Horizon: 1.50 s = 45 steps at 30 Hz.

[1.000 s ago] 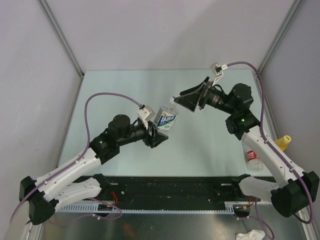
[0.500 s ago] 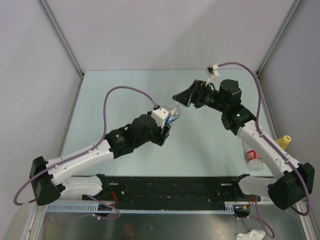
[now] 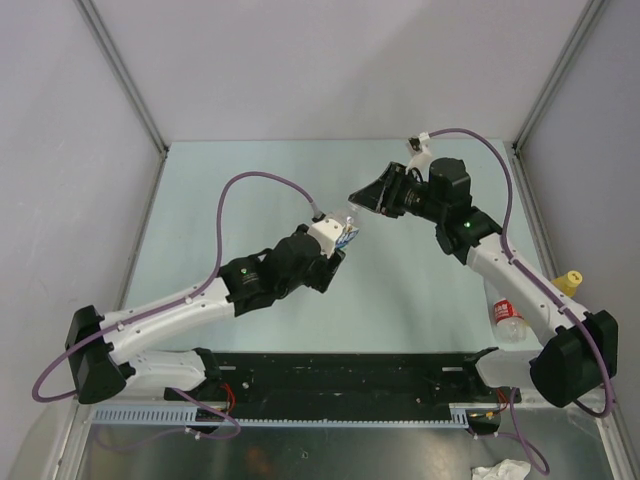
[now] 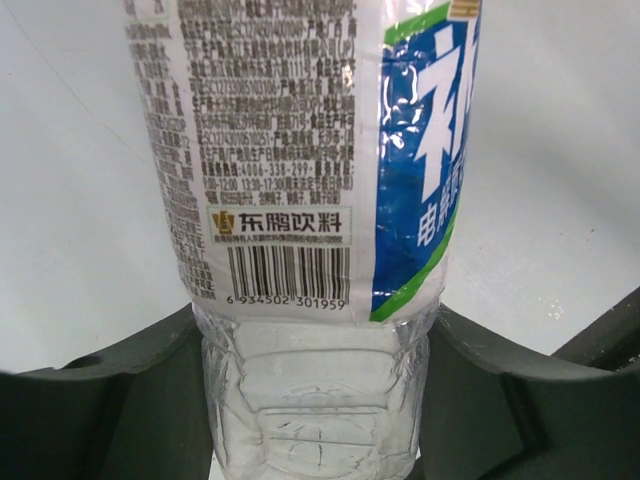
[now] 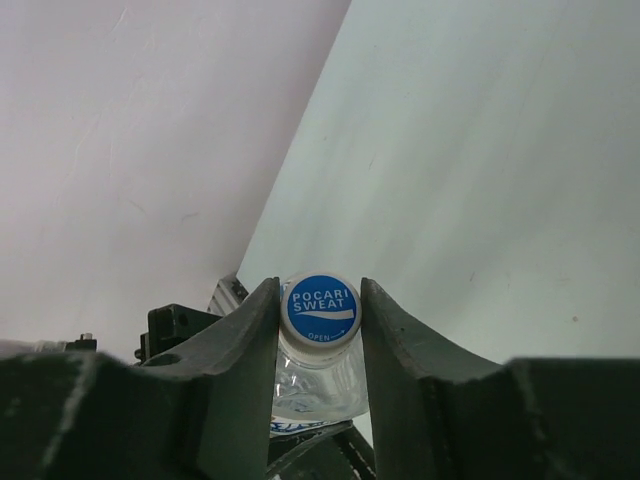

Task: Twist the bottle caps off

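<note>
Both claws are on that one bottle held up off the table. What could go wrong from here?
The left claw grips the bottle only at its clear ribbed end, far from the cap, so twisting may spin or crush the bottle instead. The right claw pinches the cap with just its tips and might slip off. A freed cap could drop to the table.

The blue top of the cap (image 5: 322, 309) between the right gripper's (image 5: 320, 290) fingertips reads "POCARI SWEAT" and, smaller, "OPEN". Just above the left gripper (image 4: 315, 350), the label (image 4: 280, 150) of the bottle (image 4: 310, 410) shows "东鹏饮料" over a barcode (image 4: 288, 272) numbered 6 934502 301959. The fine print is unreadable.
</note>
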### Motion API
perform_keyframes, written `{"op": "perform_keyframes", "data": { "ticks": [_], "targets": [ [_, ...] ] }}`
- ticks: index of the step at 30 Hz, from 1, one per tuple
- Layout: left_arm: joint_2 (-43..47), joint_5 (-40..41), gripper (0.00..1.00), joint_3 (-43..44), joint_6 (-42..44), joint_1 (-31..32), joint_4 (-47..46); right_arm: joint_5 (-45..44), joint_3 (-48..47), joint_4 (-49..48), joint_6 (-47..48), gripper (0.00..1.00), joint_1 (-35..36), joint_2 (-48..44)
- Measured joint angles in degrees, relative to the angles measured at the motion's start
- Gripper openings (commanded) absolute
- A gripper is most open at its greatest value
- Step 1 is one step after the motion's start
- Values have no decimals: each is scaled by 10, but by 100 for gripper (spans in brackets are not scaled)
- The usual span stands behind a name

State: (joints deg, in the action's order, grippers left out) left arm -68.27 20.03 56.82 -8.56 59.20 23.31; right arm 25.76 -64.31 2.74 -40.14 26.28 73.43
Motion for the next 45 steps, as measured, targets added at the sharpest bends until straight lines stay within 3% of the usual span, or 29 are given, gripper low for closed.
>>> {"op": "perform_keyframes", "data": {
  "ticks": [4,6,19,25,32,45],
  "targets": [
    [-1,5,0,0,0,0,2,3,0,-2,-14,5,-2,3],
    [-2,8,0,0,0,1,2,3,0,-2,-16,1,-2,4],
    [2,3,0,0,-4,2,-6,27,0,-20,-3,0,-5,3],
    [44,-43,0,-19,-5,-2,-38,59,2,-48,17,0,-6,-25],
    [98,-145,0,-49,-5,-23,-92,107,9,-96,45,0,-6,-65],
    [172,-437,0,-136,-42,-87,-239,242,49,-243,59,0,-5,-125]
  ]
}}
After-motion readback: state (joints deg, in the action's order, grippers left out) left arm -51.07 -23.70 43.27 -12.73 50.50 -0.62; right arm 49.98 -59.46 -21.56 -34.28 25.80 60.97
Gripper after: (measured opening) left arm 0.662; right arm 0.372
